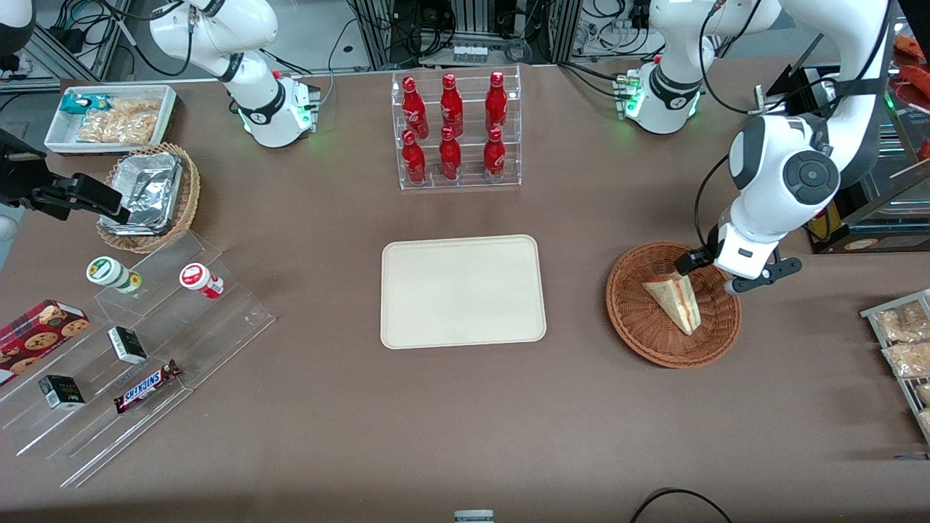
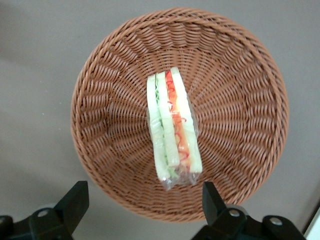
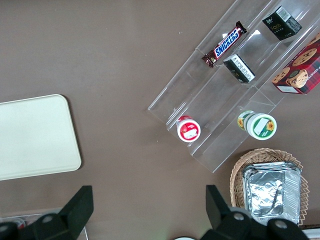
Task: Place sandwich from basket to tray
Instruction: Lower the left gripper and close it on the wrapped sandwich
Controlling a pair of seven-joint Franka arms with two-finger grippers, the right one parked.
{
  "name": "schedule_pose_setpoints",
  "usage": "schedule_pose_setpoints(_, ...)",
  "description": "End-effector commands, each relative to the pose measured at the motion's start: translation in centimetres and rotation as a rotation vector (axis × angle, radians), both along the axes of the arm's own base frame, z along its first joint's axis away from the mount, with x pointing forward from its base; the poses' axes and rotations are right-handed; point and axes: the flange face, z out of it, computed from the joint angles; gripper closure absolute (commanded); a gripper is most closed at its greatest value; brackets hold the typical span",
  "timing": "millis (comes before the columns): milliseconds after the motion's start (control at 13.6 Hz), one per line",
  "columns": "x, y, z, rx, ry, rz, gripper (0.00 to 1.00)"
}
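The gripper [image 1: 703, 270], fingers spread wide, hangs above the basket [image 1: 639, 327] at centre right of the front view; bare tabletop [image 1: 577, 290] separates basket from tray [image 1: 463, 290], bottle rack [image 1: 456, 131] farther back.

Left arm reaching out from its base near the bench's edge farthest from the front camera, elbow high, forearm angled down, wrist pointing straight down. Tool [image 1: 703, 270] hovering at the working arm's end of the bench, fingers [image 2: 75, 200] spread wide apart, gripping nothing, touching nothing.
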Motion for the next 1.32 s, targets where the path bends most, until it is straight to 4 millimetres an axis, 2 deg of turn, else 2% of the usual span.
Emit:
schedule_pose_setpoints(0, -0.2, -1.2, -1.4, -0.012, -0.025, 0.123, 0.0)
schedule_pose_setpoints(587, 1.0, -1.5, -5.5, -0.047, -0.039, 0.241, 0.0)
schedule_pose_setpoints(881, 0.9, -1.5, -7.8, -0.05, -0.001, 0.257, 0.0)
schedule_pose_setpoints(954, 1.3, -1.5, -8.1, -0.051, -0.004, 0.259, 0.04)
schedule_pose_setpoints(1028, 1.6, -1.4, -8.3, -0.051, -0.006, 0.262, 0.18)
schedule_pose_setpoints(1174, 1.5, -1.4, -8.2, -0.05, -0.002, 0.248, 0.81)
schedule_pose_setpoints(1248, 1.6, -1.5, -8.0, -0.05, -0.004, 0.239, 0.89)
